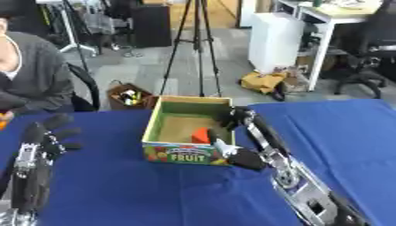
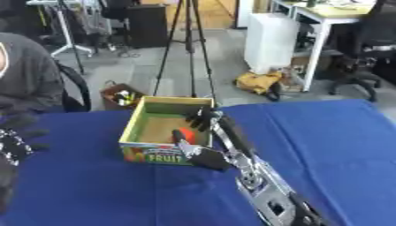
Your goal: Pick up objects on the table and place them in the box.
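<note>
Reaching over the box (image 1: 184,155), your right hand (image 1: 236,116) hung with fingers curled above an orange object (image 1: 201,135); your left hand (image 1: 51,132) rested spread.

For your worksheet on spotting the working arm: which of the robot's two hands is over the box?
The right hand, reaching over the fruit box's rim near an orange object. The left hand rests apart on the blue table, fingers open.

Both views look down from the robot's head, facing forward over the blue table (image 1: 116,185) toward the far office floor. Close range. They share nearly everything: the fruit box (image 1: 188,129) mid-table, a tripod (image 1: 197,44) beyond. The right eye view sits slightly rightward, cropping the left edge.
</note>
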Tool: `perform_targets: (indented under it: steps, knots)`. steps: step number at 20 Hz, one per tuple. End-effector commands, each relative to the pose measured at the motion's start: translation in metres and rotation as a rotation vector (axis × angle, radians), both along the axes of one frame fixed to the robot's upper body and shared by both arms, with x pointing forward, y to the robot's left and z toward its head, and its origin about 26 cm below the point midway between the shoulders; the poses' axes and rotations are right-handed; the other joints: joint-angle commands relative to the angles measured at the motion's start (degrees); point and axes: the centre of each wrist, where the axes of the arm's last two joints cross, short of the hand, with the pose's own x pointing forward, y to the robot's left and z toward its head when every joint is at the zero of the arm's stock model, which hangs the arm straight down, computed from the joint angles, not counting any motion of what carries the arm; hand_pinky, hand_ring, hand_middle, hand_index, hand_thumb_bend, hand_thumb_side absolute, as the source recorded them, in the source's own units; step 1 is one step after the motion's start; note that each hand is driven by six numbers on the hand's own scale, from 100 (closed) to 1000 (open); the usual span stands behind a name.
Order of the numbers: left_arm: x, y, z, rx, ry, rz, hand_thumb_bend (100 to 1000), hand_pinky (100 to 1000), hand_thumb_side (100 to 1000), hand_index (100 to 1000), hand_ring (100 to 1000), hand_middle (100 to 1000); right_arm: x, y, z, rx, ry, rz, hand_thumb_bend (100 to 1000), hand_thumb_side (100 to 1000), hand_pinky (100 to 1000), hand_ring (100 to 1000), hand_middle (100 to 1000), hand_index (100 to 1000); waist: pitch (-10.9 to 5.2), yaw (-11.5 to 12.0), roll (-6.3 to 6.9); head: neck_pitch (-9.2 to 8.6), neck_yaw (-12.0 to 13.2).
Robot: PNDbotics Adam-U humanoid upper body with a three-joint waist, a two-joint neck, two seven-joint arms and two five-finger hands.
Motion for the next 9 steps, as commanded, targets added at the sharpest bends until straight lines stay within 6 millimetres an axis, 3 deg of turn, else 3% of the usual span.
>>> perform_targets:
  steps: [1, 9]
  knots:
    - [-0.0008, -0.0002, 0.0081, 0.014, -0.029, -0.012, 341, 635, 900, 848, 752, 777, -0.0010, -0.0037, 0.0154, 0.025, -0.007, 0.033, 196, 648, 589, 635, 641, 806, -0.62, 0.1, -0.02, 0.19, 0.1]
    - [-0.0021, -0.0025, 0.0054, 0.025, -0.013, -0.032, 235, 635, 856, 848, 756, 784, -0.0028, -0.0093, 0.0213, 0.098, 0.071, 0.094, 100, 565, 591, 634, 640, 807, -0.53, -0.5, 0.19, 1.82, 0.9]
